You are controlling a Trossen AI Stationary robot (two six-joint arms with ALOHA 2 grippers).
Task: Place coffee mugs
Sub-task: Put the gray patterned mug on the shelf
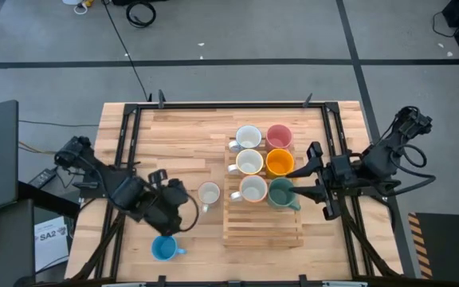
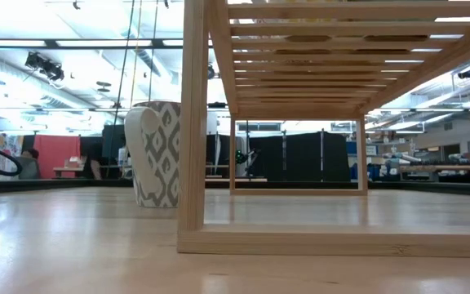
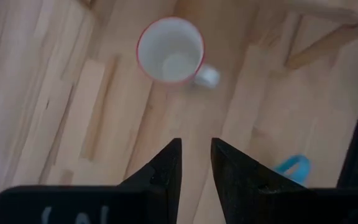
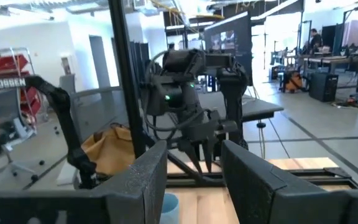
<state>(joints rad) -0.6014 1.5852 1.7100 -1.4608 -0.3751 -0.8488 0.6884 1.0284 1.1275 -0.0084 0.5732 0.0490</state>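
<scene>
The patterned mug (image 1: 209, 194) stands upright on the bare table (image 1: 182, 135), just left of the wooden rack (image 1: 263, 226), its handle pointing toward the table's front edge. The left gripper hangs high above the table to the mug's left, fingers (image 3: 168, 165) parted by a narrow gap and holding nothing; in the left wrist view the mug's open mouth lies straight ahead of the fingertips, with the handle on the near side and slightly off the line between them. The mug is to the gripper's right, toward the rack, and the left arm is far nearer to it than the right. A grasp would probably have to take the rim or the handle, so the handle facing the front edge matters. The blue mug (image 1: 164, 249) sits near the table's front edge, below the left arm, also unplaced. On the rack six mugs already stand in two columns: three white (image 1: 249, 137) on the left, and pink (image 1: 279, 136), orange (image 1: 280, 163) and green (image 1: 282, 192) on the right. The right gripper (image 1: 307, 177) waits beside the rack's right edge, near the orange and green mugs, its fingers apart and empty. The rack's front rows look free, so the task seems mostly done.
</scene>
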